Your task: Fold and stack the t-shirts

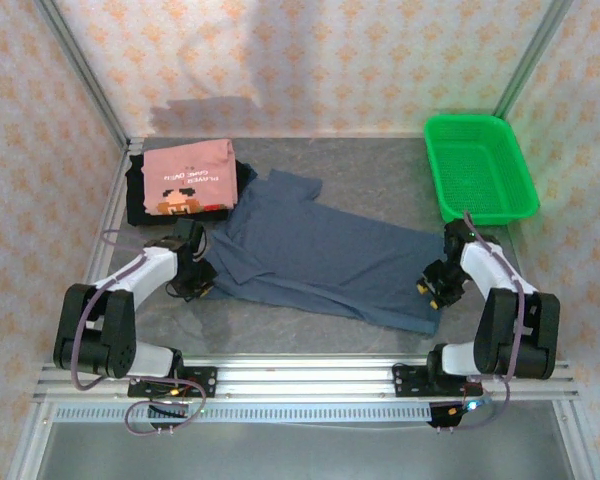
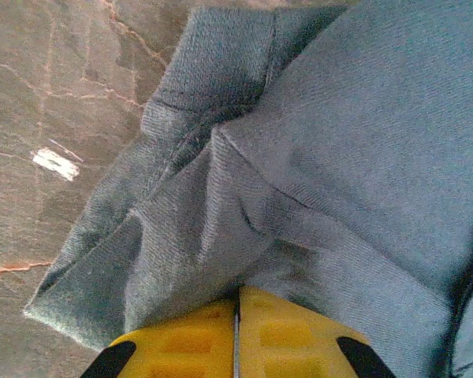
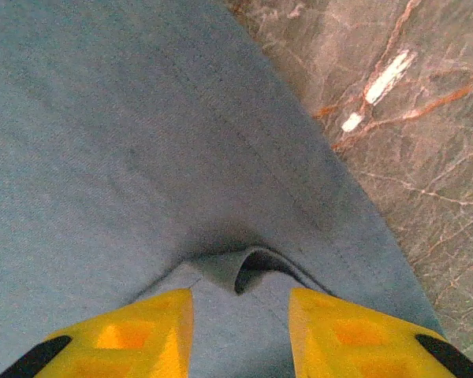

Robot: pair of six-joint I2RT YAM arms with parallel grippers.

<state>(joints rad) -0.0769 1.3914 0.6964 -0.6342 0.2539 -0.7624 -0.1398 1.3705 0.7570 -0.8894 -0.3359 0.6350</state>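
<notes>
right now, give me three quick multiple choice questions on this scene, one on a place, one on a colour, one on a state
1. Where is the pink t-shirt? A spread flat at the near edge B folded on the black t-shirt, far left C held in the air
2. What colour is the spread-out t-shirt? A red B white C slate-blue
3. How is the left gripper? A shut on the spread-out t-shirt B wide open C shut on the pink t-shirt
1 B: top view shows it atop black cloth. 2 C: slate-blue in all views. 3 A: its yellow fingers meet, cloth bunched at their tips.
</notes>
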